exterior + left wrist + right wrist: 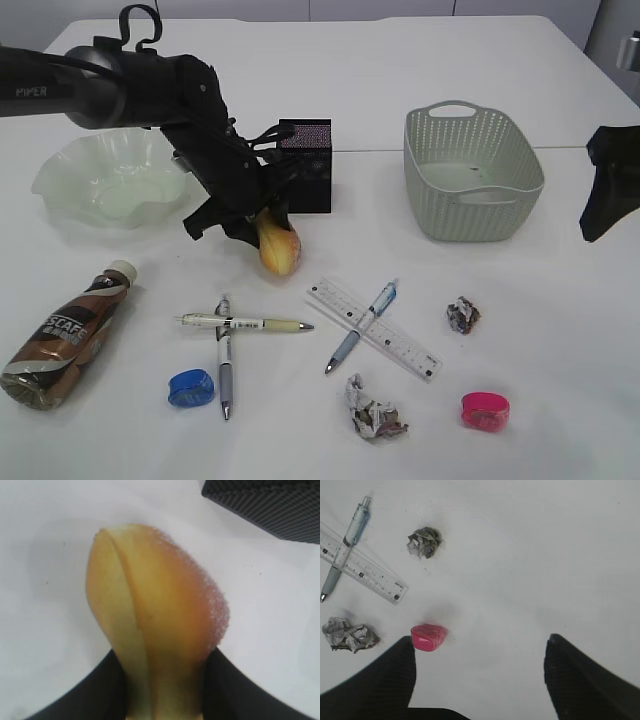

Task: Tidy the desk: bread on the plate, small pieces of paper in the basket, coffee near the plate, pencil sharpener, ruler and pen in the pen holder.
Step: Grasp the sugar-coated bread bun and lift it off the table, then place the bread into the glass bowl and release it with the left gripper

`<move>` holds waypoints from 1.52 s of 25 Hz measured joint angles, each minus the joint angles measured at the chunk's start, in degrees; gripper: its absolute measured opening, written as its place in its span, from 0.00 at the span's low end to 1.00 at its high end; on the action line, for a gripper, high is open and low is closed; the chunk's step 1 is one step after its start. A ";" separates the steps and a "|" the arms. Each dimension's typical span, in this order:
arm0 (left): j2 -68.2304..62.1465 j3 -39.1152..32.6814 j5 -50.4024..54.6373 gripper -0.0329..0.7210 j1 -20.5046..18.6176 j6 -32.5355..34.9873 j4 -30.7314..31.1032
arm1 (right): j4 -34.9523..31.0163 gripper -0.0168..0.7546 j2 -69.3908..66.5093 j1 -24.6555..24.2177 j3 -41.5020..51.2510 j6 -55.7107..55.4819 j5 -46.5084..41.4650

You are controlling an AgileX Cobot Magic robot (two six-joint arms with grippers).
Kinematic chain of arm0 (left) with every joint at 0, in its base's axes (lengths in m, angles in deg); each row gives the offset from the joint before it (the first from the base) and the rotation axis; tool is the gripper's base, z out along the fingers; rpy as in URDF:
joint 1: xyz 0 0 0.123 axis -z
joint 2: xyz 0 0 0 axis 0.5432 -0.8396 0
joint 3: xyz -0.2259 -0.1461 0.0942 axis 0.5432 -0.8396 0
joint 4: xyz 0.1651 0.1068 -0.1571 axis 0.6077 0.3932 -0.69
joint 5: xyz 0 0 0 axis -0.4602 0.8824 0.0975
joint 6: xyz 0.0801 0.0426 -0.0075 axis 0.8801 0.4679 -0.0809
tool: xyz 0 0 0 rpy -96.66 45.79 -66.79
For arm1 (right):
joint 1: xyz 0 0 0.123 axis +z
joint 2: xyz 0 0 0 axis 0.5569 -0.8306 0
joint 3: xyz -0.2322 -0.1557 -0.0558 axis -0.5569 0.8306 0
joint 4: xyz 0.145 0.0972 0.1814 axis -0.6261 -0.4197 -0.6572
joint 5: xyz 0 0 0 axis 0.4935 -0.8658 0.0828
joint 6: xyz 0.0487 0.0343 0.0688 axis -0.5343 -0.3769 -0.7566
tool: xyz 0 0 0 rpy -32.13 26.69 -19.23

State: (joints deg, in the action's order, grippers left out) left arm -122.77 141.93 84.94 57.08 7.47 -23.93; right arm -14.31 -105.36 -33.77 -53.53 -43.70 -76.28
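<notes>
Left wrist view is showing the left gripper point(165, 690) clamping the bread roll point(150, 620) between its fingers point(90, 690), beside the black pen holder point(270, 505). The right gripper point(480, 680) is hanging wide open over the white surface point(545, 555), the pink pencil sharpener point(427, 636) lying just beside its left finger.

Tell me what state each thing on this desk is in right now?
Bread: gripped by the left gripper.
Plate: empty.
Basket: empty.
Coffee bottle: lying on its side.
Ruler: flat, a pen across it.
Paper balls: on the table.
Right gripper: open, holding nothing.
</notes>
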 joint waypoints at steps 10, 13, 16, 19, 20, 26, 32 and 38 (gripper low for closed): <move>-0.32 10.54 16.62 0.40 -1.83 3.37 8.59 | 0.00 0.78 0.00 0.00 0.00 0.00 0.21; -0.32 14.53 22.92 0.40 -2.59 3.45 11.38 | 0.00 0.78 0.00 0.00 0.00 0.00 0.22; -0.32 18.37 24.13 0.40 -2.84 5.24 12.28 | 0.00 0.78 0.00 0.00 0.00 0.00 0.32; -0.05 21.46 24.56 0.40 -2.84 6.59 12.27 | 0.00 0.78 0.00 0.00 0.00 0.00 0.32; 0.15 22.45 24.67 0.40 -2.84 7.08 12.39 | 0.00 0.78 0.00 0.00 0.00 0.00 0.32; 1.62 23.74 25.04 0.40 -6.33 11.43 12.62 | 0.00 0.78 0.00 0.00 0.00 0.00 0.45; 2.38 23.85 25.17 0.40 -12.44 16.82 14.11 | 0.00 0.78 0.00 0.00 0.00 0.00 0.45; 2.38 23.85 25.17 0.41 -15.28 21.76 20.77 | 0.00 0.78 0.00 0.00 0.00 0.00 0.55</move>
State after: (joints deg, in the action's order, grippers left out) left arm -120.39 165.78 110.11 41.80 29.23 -3.17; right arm -14.31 -105.36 -33.77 -53.53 -43.70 -75.72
